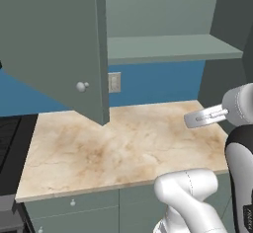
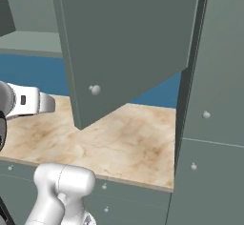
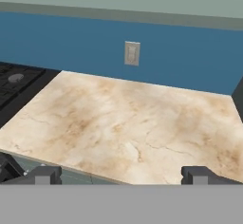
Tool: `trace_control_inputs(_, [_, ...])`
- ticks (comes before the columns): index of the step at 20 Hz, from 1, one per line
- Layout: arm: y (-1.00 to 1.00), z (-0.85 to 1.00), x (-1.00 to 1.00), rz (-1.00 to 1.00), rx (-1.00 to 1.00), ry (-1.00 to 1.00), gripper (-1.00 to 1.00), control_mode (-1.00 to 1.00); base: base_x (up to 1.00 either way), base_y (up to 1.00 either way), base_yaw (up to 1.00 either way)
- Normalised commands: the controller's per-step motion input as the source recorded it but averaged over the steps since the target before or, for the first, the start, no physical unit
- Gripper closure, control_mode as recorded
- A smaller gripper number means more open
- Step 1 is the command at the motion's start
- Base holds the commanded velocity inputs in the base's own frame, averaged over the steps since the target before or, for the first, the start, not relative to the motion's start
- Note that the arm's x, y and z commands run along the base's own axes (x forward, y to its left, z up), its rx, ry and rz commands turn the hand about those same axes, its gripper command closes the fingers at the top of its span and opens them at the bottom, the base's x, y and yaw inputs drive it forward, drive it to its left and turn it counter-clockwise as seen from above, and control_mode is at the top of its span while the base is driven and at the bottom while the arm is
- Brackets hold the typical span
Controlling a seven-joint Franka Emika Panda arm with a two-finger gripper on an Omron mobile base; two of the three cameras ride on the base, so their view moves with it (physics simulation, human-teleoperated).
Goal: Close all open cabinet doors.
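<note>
The left base view looks forward and down from behind the arm's left side, close to the counter (image 1: 118,148), with an open cabinet door (image 1: 54,44) swung out near the lens at upper left. The right base view looks from behind the arm's right side, facing the same counter (image 2: 128,133) across a nearer open door (image 2: 128,38). The hand view sits high in front of the counter, facing the blue wall (image 3: 190,57) and its outlet (image 3: 132,53). All three share the counter; the outlet (image 1: 114,82) also appears in the left view.
</note>
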Motion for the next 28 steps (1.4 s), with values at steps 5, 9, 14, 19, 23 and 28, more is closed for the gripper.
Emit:
trace_control_inputs(5, [0.0, 0.0, 0.0, 0.0, 0.0, 0.0, -1.0, 1.0, 0.14, 0.04, 0.0])
trace_control_inputs(9, [0.0, 0.0, 0.0, 0.0, 0.0, 0.0, -1.0, 1.0, 0.03, 0.16, -0.07])
trace_control_inputs(14, [0.0, 0.0, 0.0, 0.0, 0.0, 0.0, -1.0, 1.0, 0.06, 0.12, -0.08])
trace_control_inputs(19, [0.0, 0.0, 0.0, 0.0, 0.0, 0.0, -1.0, 1.0, 0.02, 0.24, -0.03])
trace_control_inputs(23, [0.0, 0.0, 0.0, 0.0, 0.0, 0.0, -1.0, 1.0, -0.01, 0.17, -0.07])
trace_control_inputs(28, [0.0, 0.0, 0.0, 0.0, 0.0, 0.0, -1.0, 1.0, 0.01, 0.14, -0.04])
